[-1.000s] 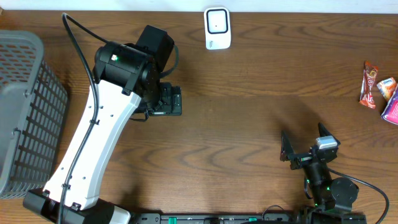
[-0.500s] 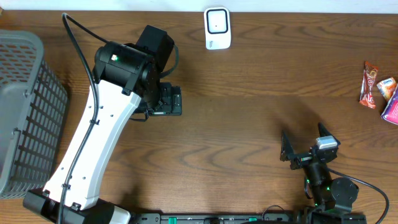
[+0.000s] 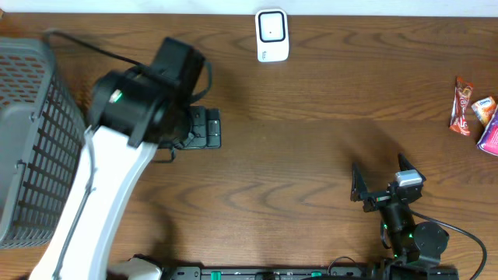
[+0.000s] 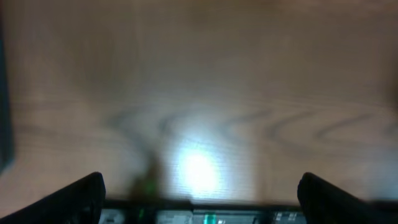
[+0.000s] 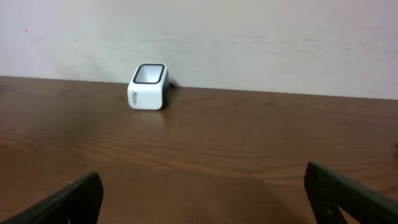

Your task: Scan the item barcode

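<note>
The white barcode scanner (image 3: 272, 35) stands at the table's back edge; in the right wrist view the scanner (image 5: 148, 86) sits before the wall. Small snack packets lie at the far right edge: a red-brown wrapper (image 3: 462, 105), a small light one (image 3: 483, 109) and a pink one (image 3: 491, 134). My right gripper (image 3: 380, 177) rests near the front right, open and empty, its fingers (image 5: 62, 202) wide apart, well short of the packets. My left gripper (image 3: 207, 128) hovers left of centre, open and empty. Its fingers (image 4: 81, 196) frame bare, blurred wood.
A grey mesh basket (image 3: 31, 140) fills the left edge, close to the left arm. A dark rail with small lights (image 3: 272, 274) runs along the table's front edge. The white wall (image 5: 249, 37) rises behind the scanner.
The left arm has swung left toward the basket, and its gripper has shifted a little left and toward the front. The right arm has not moved.
</note>
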Robot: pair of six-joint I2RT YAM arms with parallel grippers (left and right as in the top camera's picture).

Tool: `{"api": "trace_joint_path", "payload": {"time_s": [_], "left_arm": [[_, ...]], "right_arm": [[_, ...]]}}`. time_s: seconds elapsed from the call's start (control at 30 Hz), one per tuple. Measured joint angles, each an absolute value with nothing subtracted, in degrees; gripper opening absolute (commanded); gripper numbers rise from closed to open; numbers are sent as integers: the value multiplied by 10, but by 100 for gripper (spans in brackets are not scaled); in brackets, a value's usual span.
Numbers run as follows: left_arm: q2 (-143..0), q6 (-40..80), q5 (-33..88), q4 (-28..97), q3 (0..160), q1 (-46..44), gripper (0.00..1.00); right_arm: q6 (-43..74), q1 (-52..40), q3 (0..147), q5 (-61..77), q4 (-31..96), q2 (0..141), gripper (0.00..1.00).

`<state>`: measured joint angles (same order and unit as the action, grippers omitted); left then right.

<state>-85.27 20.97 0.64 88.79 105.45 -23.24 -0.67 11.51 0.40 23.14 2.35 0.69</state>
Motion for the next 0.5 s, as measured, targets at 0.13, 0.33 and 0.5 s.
{"api": "trace_joint_path", "payload": {"time_s": [0.13,0.33,0.5], "left_arm": [[-762,209,0,803,992,-232,98],[-622,207,-7,672,785,-223,98],[-508,208,-19,595,590,-181,98]], "right_arm": [[-7,115,4,231,23,7,99],[-7,115,4,231,23,7,99],[-7,115,4,230,24,7,99]]}}
